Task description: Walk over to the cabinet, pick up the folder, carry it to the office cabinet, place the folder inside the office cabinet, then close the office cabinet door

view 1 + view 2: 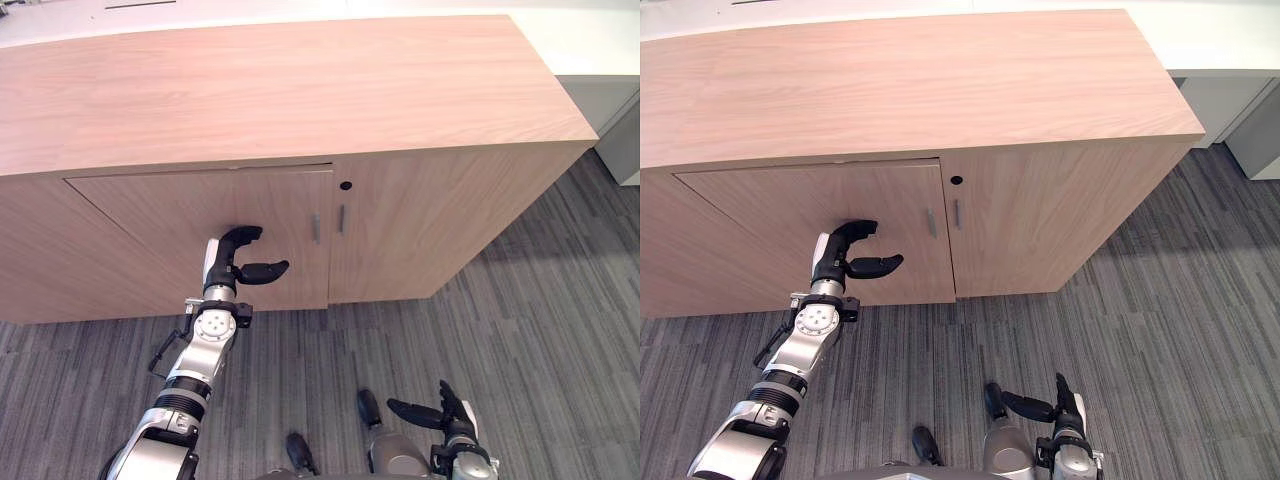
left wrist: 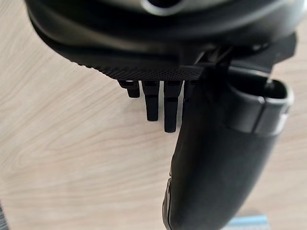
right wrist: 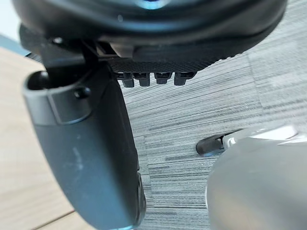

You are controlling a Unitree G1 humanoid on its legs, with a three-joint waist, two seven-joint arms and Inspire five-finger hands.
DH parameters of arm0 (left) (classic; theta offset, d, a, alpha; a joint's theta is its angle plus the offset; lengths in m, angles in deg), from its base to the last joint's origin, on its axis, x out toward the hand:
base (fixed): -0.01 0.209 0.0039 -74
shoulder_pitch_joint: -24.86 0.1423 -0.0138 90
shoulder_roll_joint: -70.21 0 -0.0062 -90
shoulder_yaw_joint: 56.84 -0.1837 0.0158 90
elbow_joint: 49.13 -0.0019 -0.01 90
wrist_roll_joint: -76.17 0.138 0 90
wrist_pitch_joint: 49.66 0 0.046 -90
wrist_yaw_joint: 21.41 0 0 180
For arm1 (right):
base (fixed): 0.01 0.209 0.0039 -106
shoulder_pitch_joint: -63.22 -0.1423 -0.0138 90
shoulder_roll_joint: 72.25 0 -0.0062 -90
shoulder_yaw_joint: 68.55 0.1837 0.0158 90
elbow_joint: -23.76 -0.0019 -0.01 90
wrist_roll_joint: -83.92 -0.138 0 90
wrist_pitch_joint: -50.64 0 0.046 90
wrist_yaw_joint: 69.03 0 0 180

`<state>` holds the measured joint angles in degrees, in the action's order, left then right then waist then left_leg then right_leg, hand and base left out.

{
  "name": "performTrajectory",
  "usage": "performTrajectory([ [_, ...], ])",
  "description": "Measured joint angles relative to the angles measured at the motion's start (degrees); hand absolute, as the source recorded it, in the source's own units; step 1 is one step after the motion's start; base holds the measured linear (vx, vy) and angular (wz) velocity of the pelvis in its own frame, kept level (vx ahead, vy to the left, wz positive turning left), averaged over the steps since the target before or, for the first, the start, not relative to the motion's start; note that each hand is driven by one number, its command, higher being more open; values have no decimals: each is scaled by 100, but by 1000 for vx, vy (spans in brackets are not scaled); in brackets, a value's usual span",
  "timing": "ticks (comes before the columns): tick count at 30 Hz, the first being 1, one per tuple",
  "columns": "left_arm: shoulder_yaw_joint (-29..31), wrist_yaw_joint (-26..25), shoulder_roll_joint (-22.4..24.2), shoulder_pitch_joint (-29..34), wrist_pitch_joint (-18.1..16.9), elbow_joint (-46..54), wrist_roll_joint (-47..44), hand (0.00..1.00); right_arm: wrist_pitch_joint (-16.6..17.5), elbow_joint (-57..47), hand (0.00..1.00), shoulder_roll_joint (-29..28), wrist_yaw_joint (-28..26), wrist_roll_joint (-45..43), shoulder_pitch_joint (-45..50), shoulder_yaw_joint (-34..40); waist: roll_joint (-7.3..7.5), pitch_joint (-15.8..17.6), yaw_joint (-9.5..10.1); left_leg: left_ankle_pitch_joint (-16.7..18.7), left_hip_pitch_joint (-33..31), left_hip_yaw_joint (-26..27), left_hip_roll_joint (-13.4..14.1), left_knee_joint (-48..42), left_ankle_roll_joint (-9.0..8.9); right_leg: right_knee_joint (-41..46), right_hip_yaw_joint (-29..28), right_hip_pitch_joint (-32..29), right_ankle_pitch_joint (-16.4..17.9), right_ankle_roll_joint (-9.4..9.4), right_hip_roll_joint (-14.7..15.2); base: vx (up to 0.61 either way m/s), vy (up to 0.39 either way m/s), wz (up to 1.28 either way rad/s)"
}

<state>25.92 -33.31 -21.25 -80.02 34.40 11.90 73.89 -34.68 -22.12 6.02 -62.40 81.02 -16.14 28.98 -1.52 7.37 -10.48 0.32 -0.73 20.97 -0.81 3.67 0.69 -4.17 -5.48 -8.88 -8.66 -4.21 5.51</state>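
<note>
Left hand (image 1: 228, 262) at the office cabinet (image 1: 300, 90) door!
The left door (image 1: 150, 215) is right behind the wide, empty, half-bent fingers, and its slim handle (image 1: 316, 227) is just right of the thumb. Right hand (image 1: 447, 408) hangs low over the carpet (image 1: 540, 330), fingers spread and empty.

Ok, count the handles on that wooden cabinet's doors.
2. The left handle is on the left door beside the middle seam; the right handle is on the right door. None seems hidden.
</note>
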Motion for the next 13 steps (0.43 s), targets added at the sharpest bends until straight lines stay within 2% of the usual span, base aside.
performTrajectory([
  [1,20,138,76,527,-32,189,-76,100,-16,90,100,-13,4,-12,4,105,-1,0,13,9,16,8,-4,-2,-8,0,-3,9,15,20,-3,-35,-29,-3],
  [2,20,169,89,629,-39,218,-106,100,-20,107,100,-13,7,-18,4,119,-1,0,17,10,17,9,-4,-3,-10,0,-5,9,18,24,-9,-51,-45,-4],
  [4,82,336,224,1257,-52,254,-122,100,-53,158,100,-18,12,-28,2,228,-1,0,54,25,24,26,8,-10,-27,0,-21,10,33,38,-41,-46,-47,-5],
  [6,230,566,455,2064,-47,141,-226,100,-104,165,100,-8,26,-34,11,393,0,0,176,57,49,61,41,-16,-76,1,-55,16,49,59,-72,-47,-52,-9],
  [8,423,684,596,2438,-33,-159,-220,100,-128,165,100,-6,30,-32,2,531,0,0,263,69,80,76,72,-21,-96,2,-62,42,61,74,-109,-36,-66,-5],
  [9,672,777,688,2636,24,-649,-209,100,-144,170,100,15,38,-29,3,602,2,-2,352,77,138,83,111,-21,-109,2,-63,97,73,87,-140,-25,-63,-4],
  [13,1318,811,765,2829,137,-1802,-10,100,-158,179,100,100,33,3,-87,649,3,-8,506,79,209,74,181,-26,-141,-3,-47,176,91,77,-187,-13,-48,0],
])
